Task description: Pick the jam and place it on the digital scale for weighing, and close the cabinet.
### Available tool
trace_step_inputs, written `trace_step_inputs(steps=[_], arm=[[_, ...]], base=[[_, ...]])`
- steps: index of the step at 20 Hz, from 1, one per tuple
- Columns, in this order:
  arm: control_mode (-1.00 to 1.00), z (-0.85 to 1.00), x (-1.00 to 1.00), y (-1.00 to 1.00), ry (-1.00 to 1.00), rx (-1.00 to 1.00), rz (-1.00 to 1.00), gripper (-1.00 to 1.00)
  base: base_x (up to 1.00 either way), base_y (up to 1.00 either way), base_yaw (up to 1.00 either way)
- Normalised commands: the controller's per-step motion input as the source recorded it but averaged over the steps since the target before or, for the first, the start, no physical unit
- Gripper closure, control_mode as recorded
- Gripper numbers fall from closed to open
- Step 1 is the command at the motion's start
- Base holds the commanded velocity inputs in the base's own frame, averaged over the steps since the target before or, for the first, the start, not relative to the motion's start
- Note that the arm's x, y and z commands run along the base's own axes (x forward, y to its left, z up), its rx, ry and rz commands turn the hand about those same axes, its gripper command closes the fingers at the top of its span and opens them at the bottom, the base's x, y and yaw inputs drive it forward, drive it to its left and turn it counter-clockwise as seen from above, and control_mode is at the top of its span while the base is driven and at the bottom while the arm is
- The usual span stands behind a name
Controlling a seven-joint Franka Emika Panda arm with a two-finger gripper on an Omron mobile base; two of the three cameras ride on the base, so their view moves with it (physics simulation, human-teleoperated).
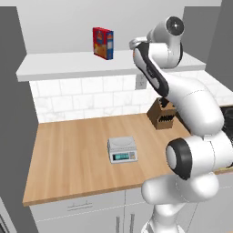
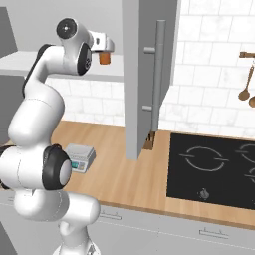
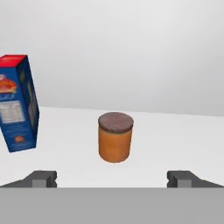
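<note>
Arm: white, dark-jointed, rising from the base and folded upward, its upper link reaching to the height of the cabinet [image 2: 149, 74] shelf [image 1: 68, 66], hand levelled toward the shelf interior. Tool [image 3: 113, 178]: fingers [image 3: 41, 178] wide apart, nothing between them, tips standing just short of the jam [image 3: 115, 137] and framing it to either side in the hand view. Jam: small orange cylindrical jar with a darker brown lid, upright on the white shelf, free of the tool; in the right base view it sits just beyond the hand. Red-and-blue box [image 3: 17, 103]: taller, upright on the same shelf, near the jar but apart from it. Cabinet: pale grey, door swung open with its long vertical bar handle [image 2: 160, 74] facing out. Digital scale [image 1: 122, 149]: light grey, square, greenish display at the front, on the wooden worktop [image 1: 68, 159] below the shelf, platform bare. Knife block [image 1: 162, 114]: at the back of the worktop by the tiled wall.
</note>
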Motion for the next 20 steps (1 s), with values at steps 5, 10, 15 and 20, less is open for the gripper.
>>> trace_step_inputs(steps=[5,10,15,20], arm=[[-1.00,0.00,0.35,0.01,0.00,0.00,0.00,-1.00],[-1.00,0.00,0.34,0.09,0.00,0.00,0.00,-1.00],[-1.00,0.00,0.29,0.07,0.00,0.00,0.00,-1.00],[-1.00,0.00,0.27,0.00,0.01,0.00,0.00,-1.00]], base=[[0.00,0.00,0.00],[0.00,0.00,0.00],[0.00,0.00,0.00],[0.00,0.00,0.00]])
